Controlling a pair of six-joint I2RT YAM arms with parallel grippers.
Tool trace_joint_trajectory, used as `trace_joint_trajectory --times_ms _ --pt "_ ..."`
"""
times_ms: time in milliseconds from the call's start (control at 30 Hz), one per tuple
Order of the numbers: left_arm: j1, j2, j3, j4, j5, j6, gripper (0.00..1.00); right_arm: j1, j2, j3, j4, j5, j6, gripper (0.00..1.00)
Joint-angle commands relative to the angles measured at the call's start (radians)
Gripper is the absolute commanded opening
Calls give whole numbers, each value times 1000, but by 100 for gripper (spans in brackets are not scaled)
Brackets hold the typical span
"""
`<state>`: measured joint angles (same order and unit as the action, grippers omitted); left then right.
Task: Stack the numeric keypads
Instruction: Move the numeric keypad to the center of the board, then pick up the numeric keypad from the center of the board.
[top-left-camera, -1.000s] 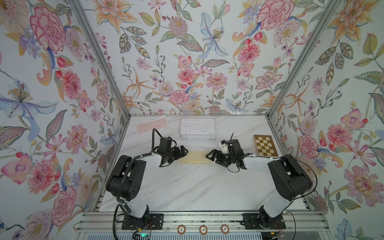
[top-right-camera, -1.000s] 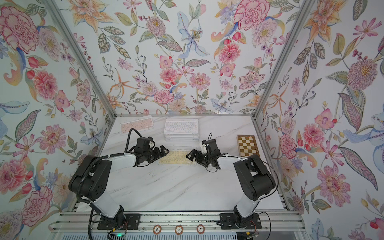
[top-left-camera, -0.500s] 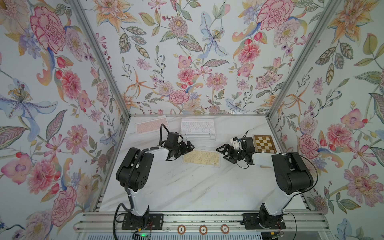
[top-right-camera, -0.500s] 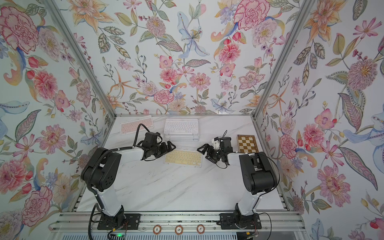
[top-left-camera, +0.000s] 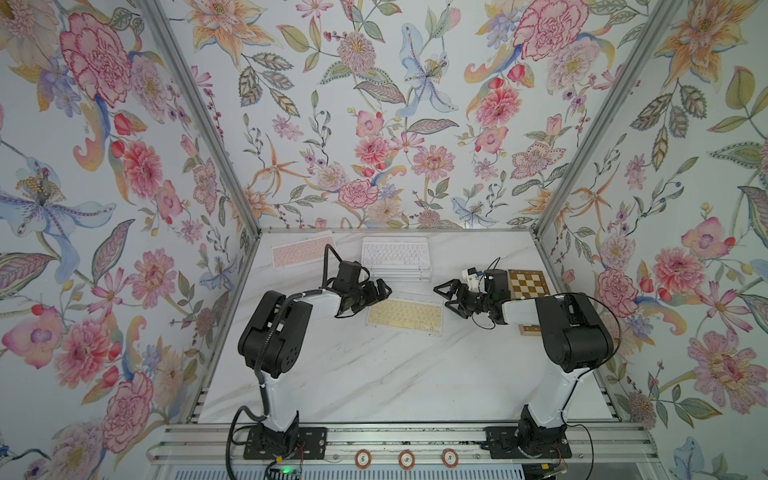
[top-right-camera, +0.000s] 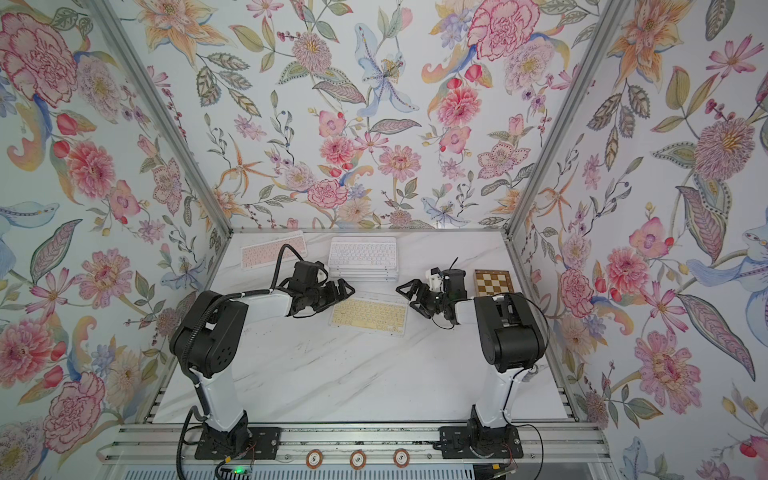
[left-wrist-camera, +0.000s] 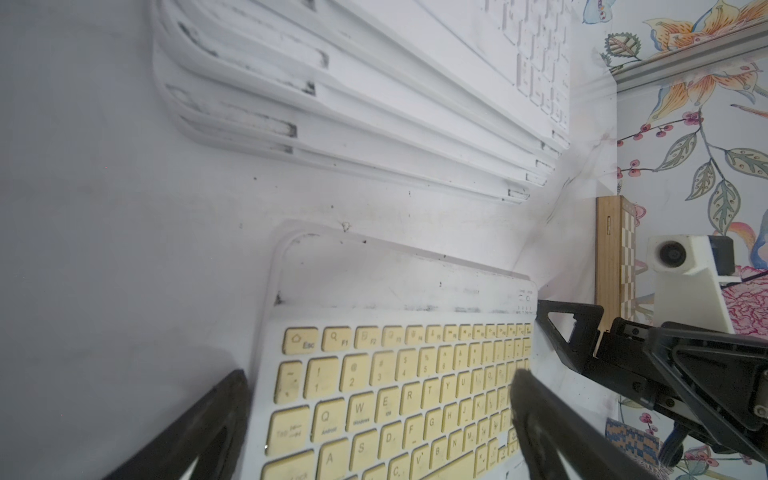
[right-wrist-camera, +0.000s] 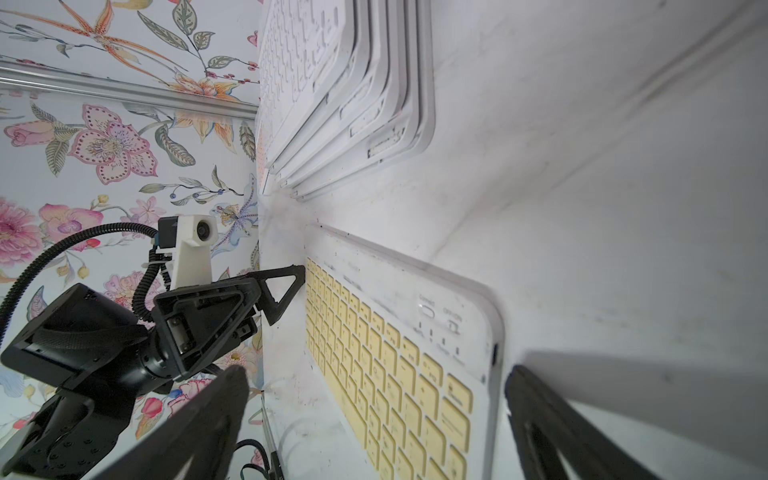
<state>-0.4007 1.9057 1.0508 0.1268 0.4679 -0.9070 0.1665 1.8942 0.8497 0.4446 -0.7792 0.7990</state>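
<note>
A yellow-keyed keypad (top-left-camera: 405, 316) (top-right-camera: 369, 313) lies flat mid-table. Behind it stands a stack of several white keypads (top-left-camera: 395, 259) (top-right-camera: 362, 257). A pink-keyed keypad (top-left-camera: 302, 251) (top-right-camera: 273, 250) lies alone at the back left. My left gripper (top-left-camera: 381, 293) (top-right-camera: 345, 293) hovers open at the yellow keypad's far left corner. In the left wrist view that gripper (left-wrist-camera: 378, 374) has the keypad's end (left-wrist-camera: 399, 395) showing between its wide jaws. My right gripper (top-left-camera: 442, 298) (top-right-camera: 408, 298) (right-wrist-camera: 374, 370) is open just off the keypad's right end (right-wrist-camera: 395, 374), holding nothing.
A brown-and-cream chessboard (top-left-camera: 528, 282) (top-right-camera: 493, 281) lies at the right, partly under my right arm. Flowered walls close the table (top-left-camera: 374, 374) on three sides. An aluminium rail (top-left-camera: 374, 436) runs along the front edge.
A second ago both grippers were at the yellow keypad's two ends. They have since drawn away toward the back, and the keypad now lies slightly farther right. Little has moved in the last half second.
</note>
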Motion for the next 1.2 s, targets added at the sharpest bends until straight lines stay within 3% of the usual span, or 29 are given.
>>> trace_joint_trajectory --times_ms 0,1167 --pt "-17 47 -3 -62 9 -18 99 -2 40 9 9 6 23 99" --pt "-23 58 -39 -38 16 -25 99 1 110 23 158 4 98 99"
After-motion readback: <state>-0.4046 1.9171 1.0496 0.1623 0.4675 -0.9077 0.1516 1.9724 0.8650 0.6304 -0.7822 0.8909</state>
